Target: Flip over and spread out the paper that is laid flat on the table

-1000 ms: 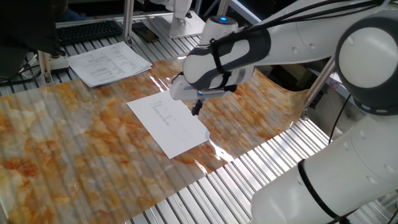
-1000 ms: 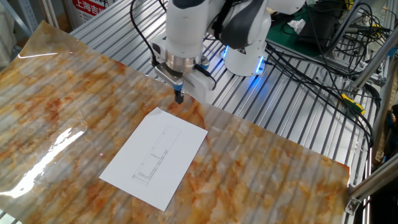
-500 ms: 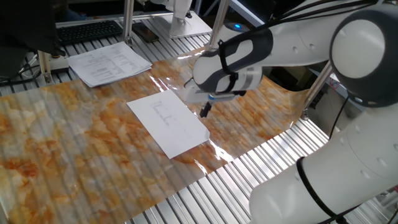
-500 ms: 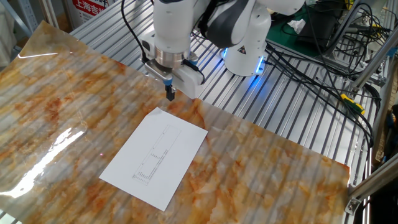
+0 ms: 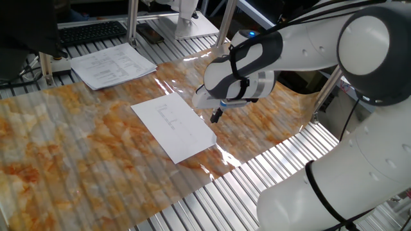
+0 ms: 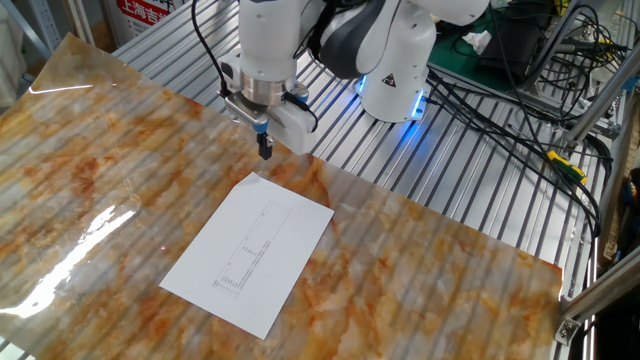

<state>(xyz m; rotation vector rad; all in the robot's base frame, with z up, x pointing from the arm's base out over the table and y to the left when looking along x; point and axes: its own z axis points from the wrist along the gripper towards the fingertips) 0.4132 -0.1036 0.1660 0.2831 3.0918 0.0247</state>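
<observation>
Pincer (image 6: 265,152) held above the counter (image 6: 100,140), tips pressed together on nothing — just off the paper's far corner, not touching. Paper (image 6: 250,250) flat on the counter, faint printed lines facing up, not yet flipped.

To do this step well: come down gently beside that corner, open the tips a little, catch just the edge of the paper (image 5: 174,125) and not the shiny sheet under it, then lift slowly so no crease forms. After turning, lay flat and smooth out.

Compared with a second ago: pincer (image 5: 216,117) moved a little sideways and down — still near the same corner. Paper in the same spot. Stack of printed pages (image 5: 112,64) well away from the paper, unmoved.
</observation>
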